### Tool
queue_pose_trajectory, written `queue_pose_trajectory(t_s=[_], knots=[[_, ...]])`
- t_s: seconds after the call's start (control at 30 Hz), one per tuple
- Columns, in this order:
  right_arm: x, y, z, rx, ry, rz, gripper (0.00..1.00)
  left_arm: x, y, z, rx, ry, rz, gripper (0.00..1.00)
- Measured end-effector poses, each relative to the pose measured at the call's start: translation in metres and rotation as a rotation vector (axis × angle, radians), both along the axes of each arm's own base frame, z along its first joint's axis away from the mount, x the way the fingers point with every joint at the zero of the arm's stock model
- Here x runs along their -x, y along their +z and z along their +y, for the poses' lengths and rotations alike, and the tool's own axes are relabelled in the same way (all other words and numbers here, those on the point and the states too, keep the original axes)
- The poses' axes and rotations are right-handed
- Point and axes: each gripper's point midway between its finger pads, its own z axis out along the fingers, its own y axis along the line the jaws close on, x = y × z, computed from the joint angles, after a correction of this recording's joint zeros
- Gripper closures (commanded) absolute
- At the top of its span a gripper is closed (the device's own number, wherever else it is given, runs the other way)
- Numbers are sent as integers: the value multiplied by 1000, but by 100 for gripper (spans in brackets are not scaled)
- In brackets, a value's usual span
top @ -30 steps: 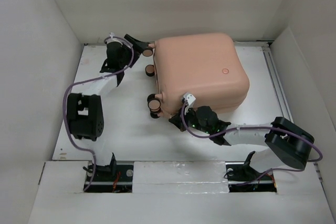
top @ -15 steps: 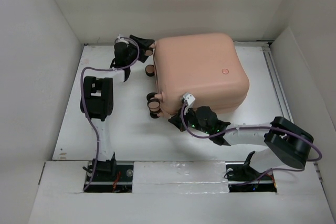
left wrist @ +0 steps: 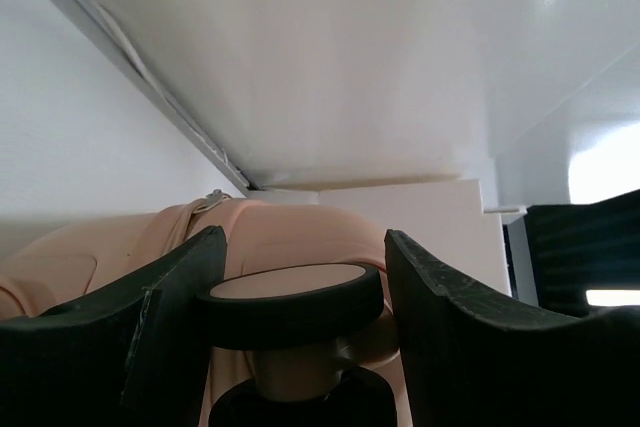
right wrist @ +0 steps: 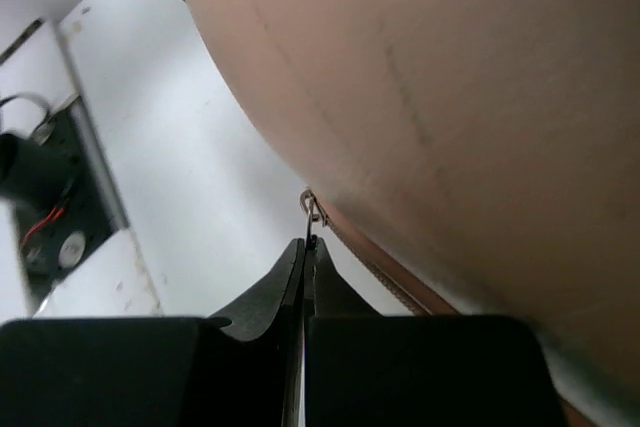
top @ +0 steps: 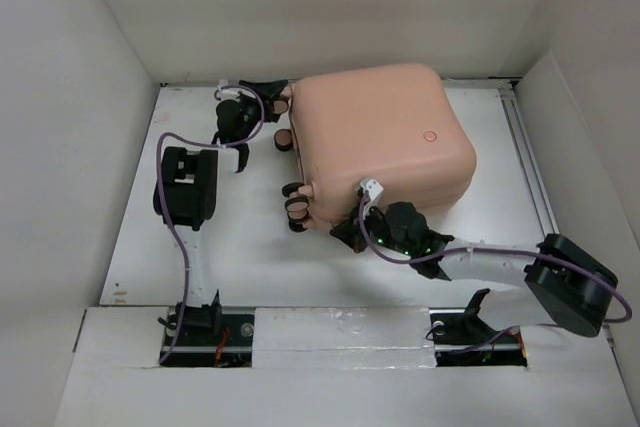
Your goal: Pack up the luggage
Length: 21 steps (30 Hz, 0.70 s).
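- Left gripper (left wrist: 305, 247) sits at the far-left corner of the suitcase (top: 385, 137). Its fingers (left wrist: 170, 317) stand apart, one on each side of a caster wheel (left wrist: 290, 292). They lie so close to the wheel's black rim that I cannot tell whether they press on it.
- Right gripper (right wrist: 306, 244) is at the suitcase's near edge. Its fingers are closed flat together and pinch the lower end of a small metal zipper pull (right wrist: 309, 209), which sticks up from their tips.
- Peach-pink and closed, the suitcase lies flat on one broad shell on the white table (top: 250, 257). It sits toward the far edge, a little right of centre.
- Its long axis runs roughly from the table's left edge to its right edge, slightly skewed to both. The wheeled end faces the left edge.
- Near pair of wheels (top: 296, 202), pink faces in black rims, juts from the suitcase's near-left corner toward the left edge.
- One small round logo (top: 430, 135) sits on the upward shell, toward the right end. It is too small to read.
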Motion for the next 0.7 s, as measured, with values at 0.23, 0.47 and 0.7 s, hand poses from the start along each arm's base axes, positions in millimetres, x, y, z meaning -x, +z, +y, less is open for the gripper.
queue_pose_trajectory(t_s=[0.23, 0.47, 0.7], knots=[[1, 4, -43, -29, 115, 47, 100, 64, 0, 57, -62, 185, 17, 100], [-36, 5, -85, -30, -10, 255, 100, 178, -11, 127, -125, 474, 18, 100], [-34, -10, -82, -29, -208, 164, 100, 232, -12, 126, -235, 516, 13, 100]])
